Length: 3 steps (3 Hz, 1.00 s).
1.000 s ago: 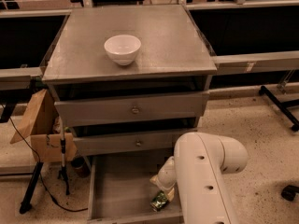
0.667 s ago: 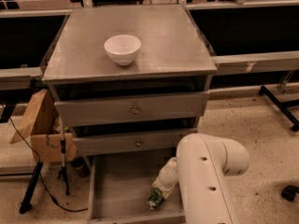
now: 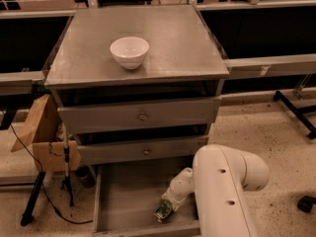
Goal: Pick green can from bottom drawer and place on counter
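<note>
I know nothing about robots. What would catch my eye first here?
The big white arm at bottom right reaches down into the open bottom drawer, where its gripper meets a green can. Next comes the white bowl sitting on the grey counter above.

Bottom drawer [image 3: 123, 191] stands open on top; floor bare from 9 to 12 o'clock of green can [image 3: 162, 213]. Gripper [image 3: 167, 207] is low in the drawer, right by the can, w/ white arm [image 3: 222, 191] blocking the 3 o'clock side. Middle drawer front [image 3: 143, 151] overhangs the back at 12; low front wall close at 6. Counter [image 3: 187, 43]: white bowl [image 3: 129, 51] left of centre, wide bare room at its 3 and 12 o'clock. Cardboard box [image 3: 47, 137] + stand [image 3: 66, 157] crowd the cabinet's 9 o'clock side.
</note>
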### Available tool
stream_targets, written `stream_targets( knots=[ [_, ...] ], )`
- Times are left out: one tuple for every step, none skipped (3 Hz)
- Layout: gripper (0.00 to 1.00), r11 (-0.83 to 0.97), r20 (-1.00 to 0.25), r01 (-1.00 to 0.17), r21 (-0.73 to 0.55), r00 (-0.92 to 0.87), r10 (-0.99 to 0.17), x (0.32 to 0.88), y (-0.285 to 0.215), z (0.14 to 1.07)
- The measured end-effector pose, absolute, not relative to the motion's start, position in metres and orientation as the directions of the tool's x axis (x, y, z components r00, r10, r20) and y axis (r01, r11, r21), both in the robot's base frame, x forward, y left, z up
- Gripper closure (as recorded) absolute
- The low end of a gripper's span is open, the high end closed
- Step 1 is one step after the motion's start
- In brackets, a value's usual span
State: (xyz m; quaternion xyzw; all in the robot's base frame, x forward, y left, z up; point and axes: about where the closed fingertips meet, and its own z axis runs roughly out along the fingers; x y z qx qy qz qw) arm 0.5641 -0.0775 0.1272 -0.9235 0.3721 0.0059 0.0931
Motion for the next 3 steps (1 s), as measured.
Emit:
stream_targets(
  knots=[
    [1.0,-0.693,-0.106,-0.7,-0.175,0.713,-0.693,0.56,-0.083,0.137],
    [1.0,-0.675,-0.072,-0.707,-0.212,0.7,-0.711,0.563,-0.109,0.174],
    [1.0,-0.66,-0.017,-0.718,-0.222,0.679,-0.734,0.553,-0.136,0.231]
  ],
)
